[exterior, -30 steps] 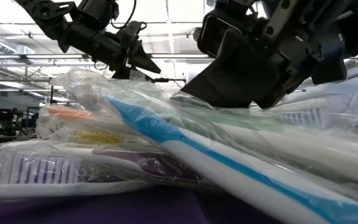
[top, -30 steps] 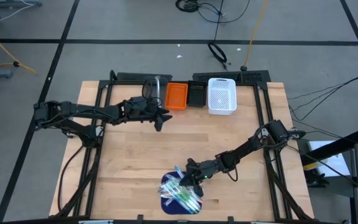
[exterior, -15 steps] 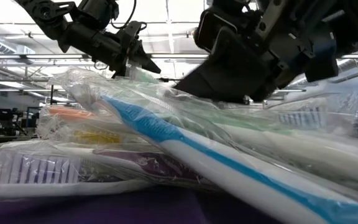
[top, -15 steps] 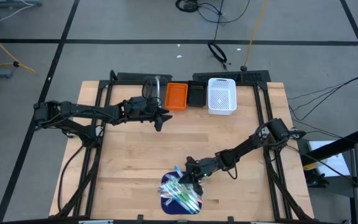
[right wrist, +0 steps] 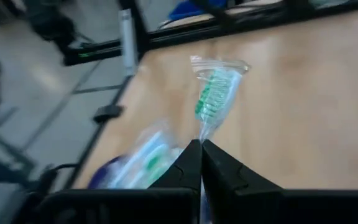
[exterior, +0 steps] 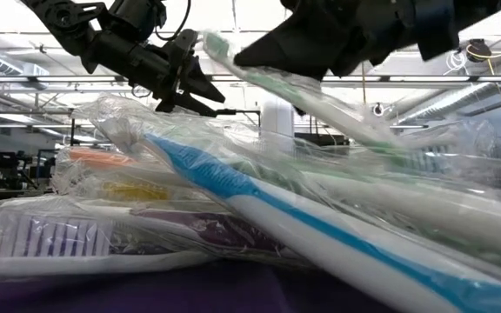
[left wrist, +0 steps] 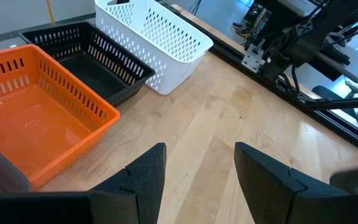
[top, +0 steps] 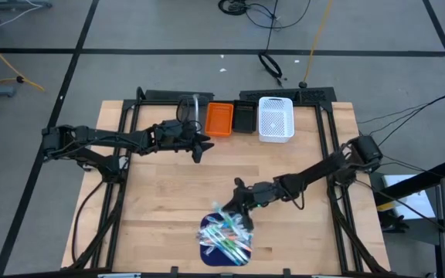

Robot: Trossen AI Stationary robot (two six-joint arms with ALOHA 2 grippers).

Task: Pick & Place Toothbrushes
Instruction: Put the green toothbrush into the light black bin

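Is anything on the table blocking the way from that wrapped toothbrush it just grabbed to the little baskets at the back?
Nothing visible. The right hand holds the green toothbrush; only bare table lies before the baskets.

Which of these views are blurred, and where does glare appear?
Right wrist view: motion blur smears the background, yet the green-bristled toothbrush in clear wrapper held by the right gripper remains readable. Low view: bright ceiling lights behind, glare on the wrapped toothbrush pile, nearest wrappers soft. Left wrist view: sharp on the orange plastic bin. High view: evenly lit.
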